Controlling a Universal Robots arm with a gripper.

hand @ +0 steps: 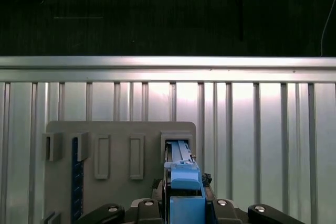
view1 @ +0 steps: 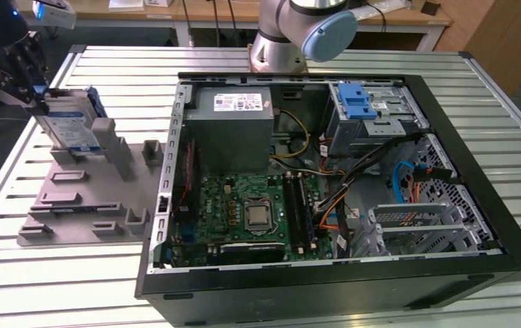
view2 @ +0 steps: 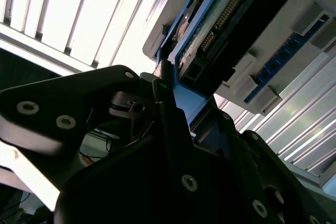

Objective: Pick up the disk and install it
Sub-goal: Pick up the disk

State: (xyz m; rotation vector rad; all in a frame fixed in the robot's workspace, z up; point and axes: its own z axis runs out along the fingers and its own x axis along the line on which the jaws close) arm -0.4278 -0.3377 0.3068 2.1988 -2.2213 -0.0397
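One black gripper [view1: 38, 101] is clenching the upper edge of the flat silver-grey blue-framed disk [view1: 72, 127], upright at the grey slotted plastic fixture [view1: 71, 199].

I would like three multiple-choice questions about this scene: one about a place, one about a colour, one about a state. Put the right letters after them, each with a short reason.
1. Where is the disk?
A) on the floor
B) at the grey holder, on the exterior view's left of the computer case
C) inside that case

2. What colour is the disk's frame?
A) red
B) blue
C) yellow

3. How is the computer case?
A) open
B) closed
C) wrapped

Answers:
1 B: it stands upright at the holder, the claw on its top.
2 B: blue plastic shows in both wrist views.
3 A: the motherboard lies exposed.
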